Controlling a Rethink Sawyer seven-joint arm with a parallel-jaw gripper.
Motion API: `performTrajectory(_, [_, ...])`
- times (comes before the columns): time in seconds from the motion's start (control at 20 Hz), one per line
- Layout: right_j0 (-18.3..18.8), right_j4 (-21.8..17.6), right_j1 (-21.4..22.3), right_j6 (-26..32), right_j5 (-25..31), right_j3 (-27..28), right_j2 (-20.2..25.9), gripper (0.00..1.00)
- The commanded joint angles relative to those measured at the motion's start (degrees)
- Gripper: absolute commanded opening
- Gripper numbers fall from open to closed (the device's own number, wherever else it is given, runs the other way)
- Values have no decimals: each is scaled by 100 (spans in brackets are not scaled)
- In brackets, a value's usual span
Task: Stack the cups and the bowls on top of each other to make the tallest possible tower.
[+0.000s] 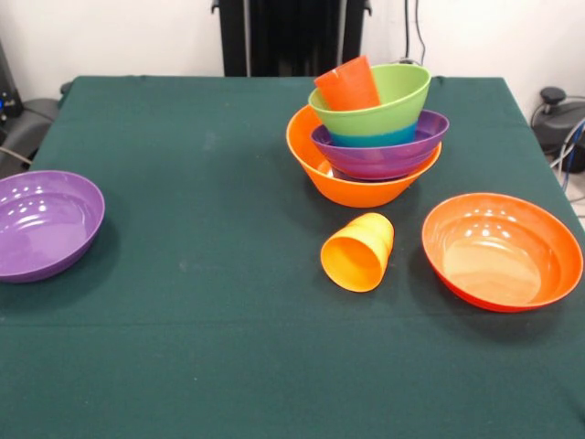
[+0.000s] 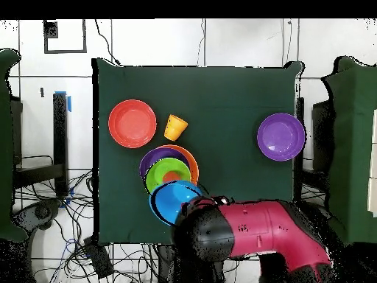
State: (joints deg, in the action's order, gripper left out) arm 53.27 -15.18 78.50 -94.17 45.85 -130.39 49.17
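The tower stands right of centre: a large yellow-orange bowl [image 1: 352,187] holds a purple bowl [image 1: 384,155], a blue bowl [image 1: 370,139] and a lime green bowl [image 1: 388,96]. A red-orange cup [image 1: 347,84] leans inside the green one. From above, the green bowl [image 2: 157,177] and a blue bowl [image 2: 171,203] show side by side. A yellow-orange cup [image 1: 358,251] lies on its side in front of the tower, mouth toward the camera. My red arm [image 2: 258,232] reaches in over the table edge; neither view shows the gripper.
A wide red-orange bowl [image 1: 503,251] sits upright to the right of the fallen cup. A second purple bowl [image 1: 41,224] rests at the left table edge. Dark green cloth [image 1: 210,302] covers the table. Cables and stands surround it.
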Motion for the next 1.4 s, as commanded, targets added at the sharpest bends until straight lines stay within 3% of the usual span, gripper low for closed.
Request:
performTrajectory(0.05, [-576,-607,-724,-1017,-584,-233,-617,0])
performTrajectory(0.3, [-873,-941,-1073,-1241,-964,-155,-1034,0])
performTrajectory(0.85, [-1337,-1189,-1442,-1435,-1203,64,-1598,0])
performTrajectory(1.25, [-1162,-1092,-1515,-1044,-1326,54,-1655,0])
performTrajectory(1.4, [-1217,-1244,-1701,-1115,-1487,112,-1782,0])
